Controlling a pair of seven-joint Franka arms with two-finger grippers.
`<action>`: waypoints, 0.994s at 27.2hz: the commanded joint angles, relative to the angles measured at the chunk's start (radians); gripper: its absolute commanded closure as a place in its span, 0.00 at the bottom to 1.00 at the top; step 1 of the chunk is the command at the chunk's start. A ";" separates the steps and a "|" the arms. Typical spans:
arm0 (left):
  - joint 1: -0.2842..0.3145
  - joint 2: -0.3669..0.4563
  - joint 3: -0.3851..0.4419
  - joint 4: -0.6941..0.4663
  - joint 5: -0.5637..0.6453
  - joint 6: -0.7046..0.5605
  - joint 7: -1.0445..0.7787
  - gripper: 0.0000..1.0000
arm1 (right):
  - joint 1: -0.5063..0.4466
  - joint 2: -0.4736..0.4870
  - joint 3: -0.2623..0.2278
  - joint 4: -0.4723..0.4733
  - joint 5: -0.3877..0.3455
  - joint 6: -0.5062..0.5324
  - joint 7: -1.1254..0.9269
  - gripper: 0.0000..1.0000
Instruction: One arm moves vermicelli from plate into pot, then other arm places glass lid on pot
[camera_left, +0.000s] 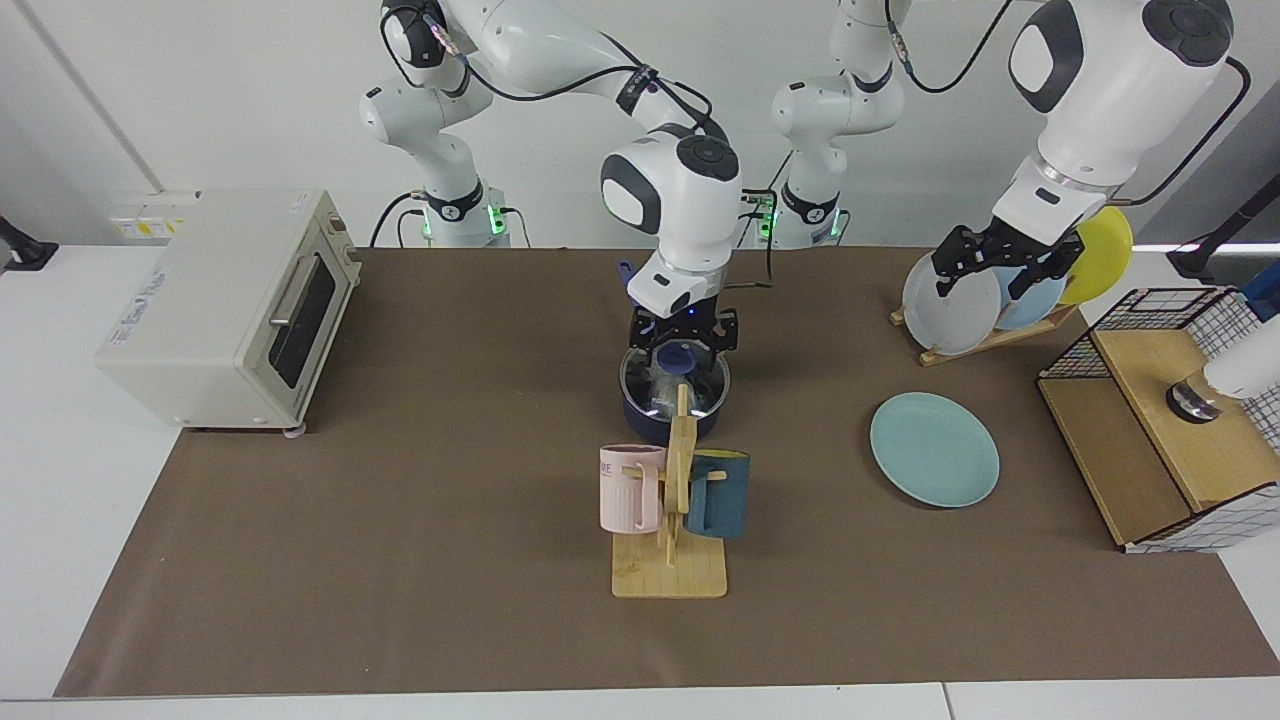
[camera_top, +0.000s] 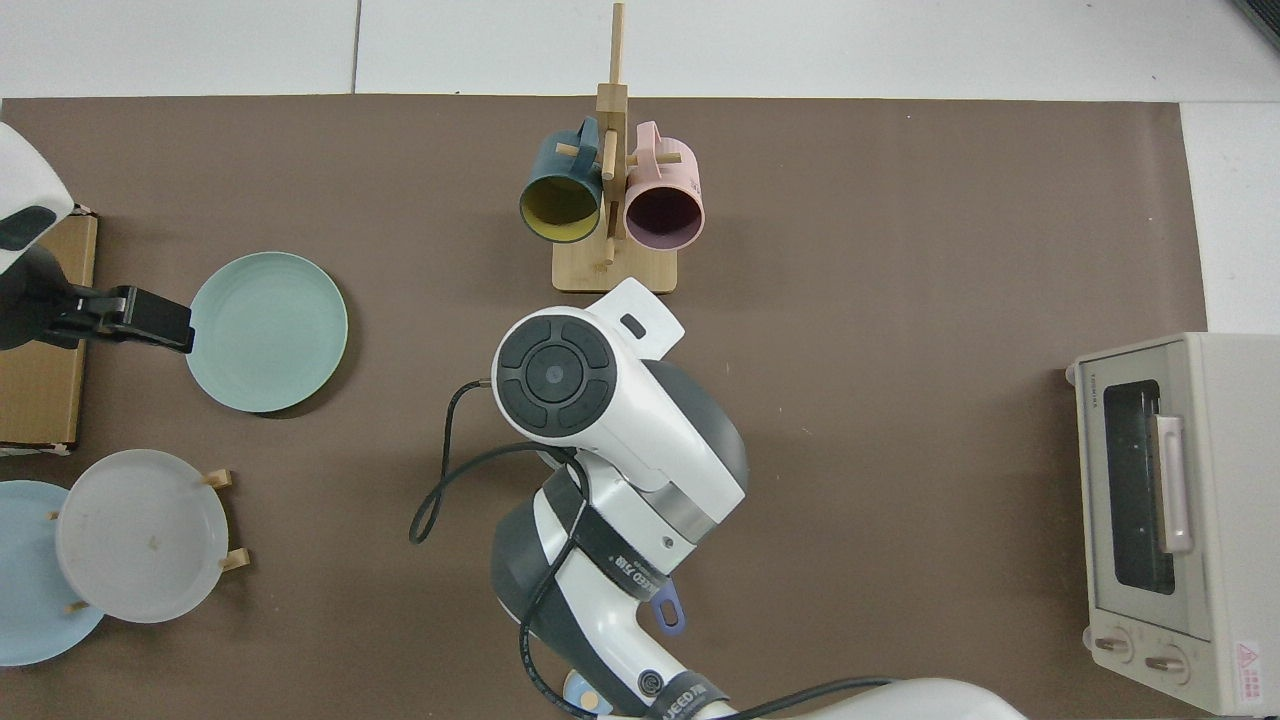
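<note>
two white jointed arms stand over a brown mat (camera_left: 400, 560) on the white table. the right gripper (camera_left: 684, 342), on the arm whose base is at the facing view's left, hangs straight down over the small dark navy saucepan (camera_left: 668, 418) near the middle of the mat. its black fingers are spread apart on either side of the dark blue knob (camera_left: 679, 355) of the round clear glass lid (camera_left: 660, 385), and whether they touch the knob cannot be told. the glass lid sits flat on the saucepan's rim, covering it. something pale shows dimly through the glass, but the vermicelli cannot be made out clearly. in the top view this arm's big white wrist hides the saucepan and lid; only the end of the long blue handle (camera_top: 668, 610) pokes out beside it.

the left gripper (camera_left: 992, 268) waits raised in front of the wooden rack (camera_left: 1000, 335) holding a grey plate (camera_left: 945, 310), a light-blue plate (camera_left: 1030, 305) and a yellow plate (camera_left: 1105, 245); its fingers are spread and hold nothing. in the top view the same gripper (camera_top: 150, 325) lies just beside the edge of the round flat teal-green plate (camera_top: 268, 332), which lies bare on the mat, well apart from the saucepan.

a wooden mug tree (camera_left: 672, 560) stands just in front of the saucepan, with a pink mug (camera_left: 630, 488) and a dark teal mug (camera_left: 718, 495) hung on its pegs. a cream toaster oven (camera_left: 225, 305) sits at the mat's left end in the facing view, and a wire-and-wood basket (camera_left: 1160, 420) at the other.
</note>
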 joint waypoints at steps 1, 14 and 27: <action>0.000 -0.017 0.003 -0.011 -0.004 0.009 0.008 0.00 | -0.039 -0.058 0.001 0.028 -0.010 -0.054 0.010 0.01; 0.000 -0.017 0.003 -0.011 -0.004 0.009 0.008 0.00 | -0.263 -0.241 0.004 0.020 0.005 -0.183 -0.194 0.01; 0.000 -0.017 0.003 -0.011 -0.004 0.009 0.008 0.00 | -0.506 -0.276 0.004 0.020 0.008 -0.223 -0.471 0.01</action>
